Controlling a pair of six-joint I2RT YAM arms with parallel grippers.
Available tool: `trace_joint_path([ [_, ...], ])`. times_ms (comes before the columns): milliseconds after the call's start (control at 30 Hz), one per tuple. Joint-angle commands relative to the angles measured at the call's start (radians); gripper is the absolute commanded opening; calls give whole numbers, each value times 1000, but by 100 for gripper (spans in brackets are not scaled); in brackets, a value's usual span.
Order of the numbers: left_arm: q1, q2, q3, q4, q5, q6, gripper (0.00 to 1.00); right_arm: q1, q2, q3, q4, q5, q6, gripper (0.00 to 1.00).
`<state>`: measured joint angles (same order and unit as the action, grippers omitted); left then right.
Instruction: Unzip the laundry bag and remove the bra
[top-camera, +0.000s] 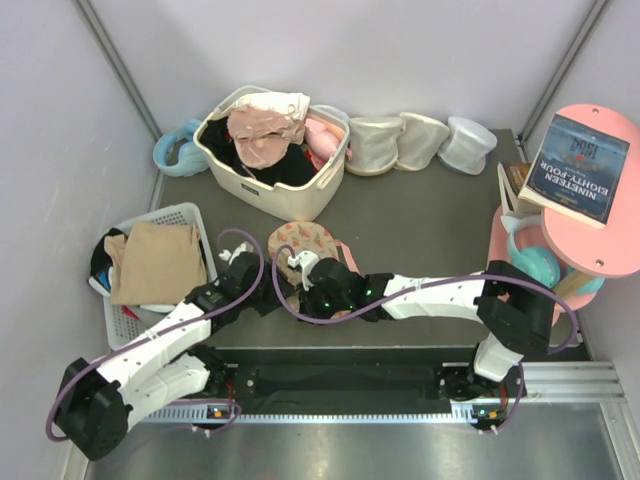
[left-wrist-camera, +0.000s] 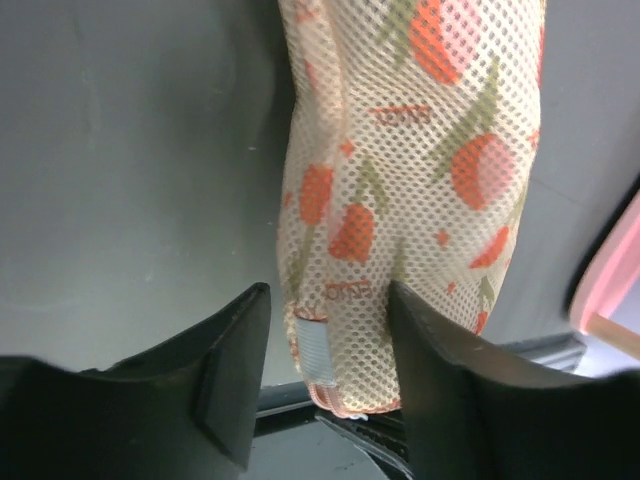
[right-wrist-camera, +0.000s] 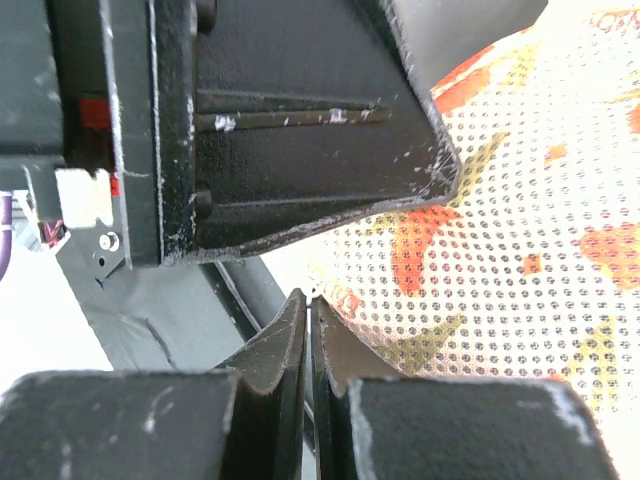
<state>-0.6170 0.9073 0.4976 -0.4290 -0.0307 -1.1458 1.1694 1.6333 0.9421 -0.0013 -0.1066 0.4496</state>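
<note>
The laundry bag, peach mesh with orange-red print, lies near the table's front edge, with both grippers at its near end. In the left wrist view the bag stands on its edge with a grey tab at its lower end. My left gripper is open, one jaw on each side of that end; it shows in the top view. My right gripper is shut at the bag's edge with a tiny white bit at its tips, apparently the zip pull; it shows in the top view. The bra is hidden.
A beige basket of clothes stands at the back. Three cream cups sit to its right. A white basket with a tan garment is at the left. A pink side table carries a book.
</note>
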Motion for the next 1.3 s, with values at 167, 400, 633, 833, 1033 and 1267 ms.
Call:
trace_joint_path([
  [167,-1,39,-67,239,98,-43,24,-14,-73,-15,27,48,18,0],
  [400,34,96,-36,216,97,10,0,-42,-92,-43,4,62,21,0],
  [633,154,111,-37,222,160,72,0,-74,-171,-111,-71,104,6,0],
  [833,218,134,-34,228,207,121,0,-146,-280,-201,-106,104,0,0],
  [1033,224,192,7,237,219,207,0,-224,-326,-243,-137,104,-40,0],
  [1267,201,402,172,288,304,343,0,-226,-334,-210,-175,97,-78,0],
])
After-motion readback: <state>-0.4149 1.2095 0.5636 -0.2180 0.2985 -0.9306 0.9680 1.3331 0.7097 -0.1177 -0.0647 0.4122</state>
